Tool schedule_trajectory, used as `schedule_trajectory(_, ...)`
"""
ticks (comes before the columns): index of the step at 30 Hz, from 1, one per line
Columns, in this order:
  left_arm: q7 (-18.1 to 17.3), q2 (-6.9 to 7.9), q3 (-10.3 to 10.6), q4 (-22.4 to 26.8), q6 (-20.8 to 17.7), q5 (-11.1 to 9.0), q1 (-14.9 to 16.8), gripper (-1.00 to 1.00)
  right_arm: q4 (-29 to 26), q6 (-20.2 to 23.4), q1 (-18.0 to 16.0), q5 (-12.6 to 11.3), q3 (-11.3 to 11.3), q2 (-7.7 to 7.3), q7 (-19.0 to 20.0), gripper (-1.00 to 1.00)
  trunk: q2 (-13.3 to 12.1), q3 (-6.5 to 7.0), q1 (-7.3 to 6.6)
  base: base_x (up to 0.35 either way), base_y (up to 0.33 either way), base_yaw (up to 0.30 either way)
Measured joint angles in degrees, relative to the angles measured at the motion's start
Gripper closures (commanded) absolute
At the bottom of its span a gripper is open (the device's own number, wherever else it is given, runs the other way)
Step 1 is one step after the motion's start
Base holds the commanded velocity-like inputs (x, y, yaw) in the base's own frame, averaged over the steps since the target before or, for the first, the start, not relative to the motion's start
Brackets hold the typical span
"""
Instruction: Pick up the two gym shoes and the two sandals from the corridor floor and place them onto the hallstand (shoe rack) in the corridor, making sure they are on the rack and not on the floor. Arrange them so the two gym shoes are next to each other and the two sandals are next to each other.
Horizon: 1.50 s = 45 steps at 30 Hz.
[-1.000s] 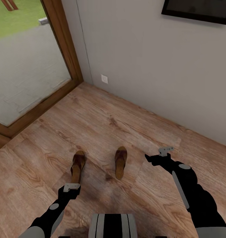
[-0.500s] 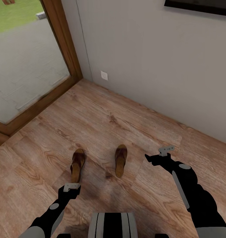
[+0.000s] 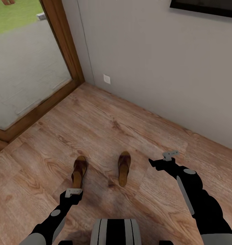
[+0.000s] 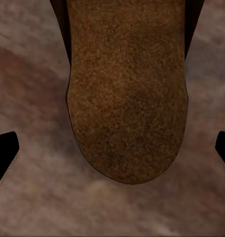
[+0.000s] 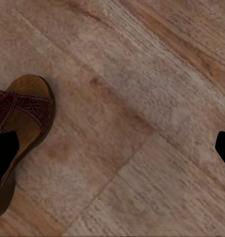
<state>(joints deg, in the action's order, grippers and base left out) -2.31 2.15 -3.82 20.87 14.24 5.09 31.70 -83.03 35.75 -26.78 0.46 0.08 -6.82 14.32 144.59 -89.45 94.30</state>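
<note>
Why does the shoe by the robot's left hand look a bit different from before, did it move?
No. The left sandal keeps its place on the floor's wood grain; the whole view shifted slightly, so the camera moved, not the sandal.

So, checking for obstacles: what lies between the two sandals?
Bare corridor floor, seen in the head view, separates the left sandal from the right sandal.

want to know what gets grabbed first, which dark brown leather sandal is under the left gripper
The dark brown leather sandal on the robot's left; the left gripper hangs over its heel.
</note>
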Motion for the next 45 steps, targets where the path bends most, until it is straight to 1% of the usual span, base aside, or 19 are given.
schedule_trajectory(22,0.0,-0.01,0.01,0.0,0.04,0.0,0.0,-1.0,0.03,0.0,0.01,0.0,0.0,0.07,0.0,-1.0,0.0,0.0,0.0,0.043,0.0,0.0)
schedule_trajectory(43,0.0,-0.01,0.01,0.0,0.01,-0.01,0.0,-1.0,0.03,0.0,0.0,0.0,0.0,0.08,0.0,-1.0,0.0,0.0,0.01,0.005,0.0,0.0)
schedule_trajectory(45,0.0,-0.01,0.01,-0.01,0.0,0.0,0.0,-1.0,0.04,0.0,0.0,0.0,0.0,0.08,0.0,-1.0,0.02,-0.44,0.06,0.0,0.0,0.0)
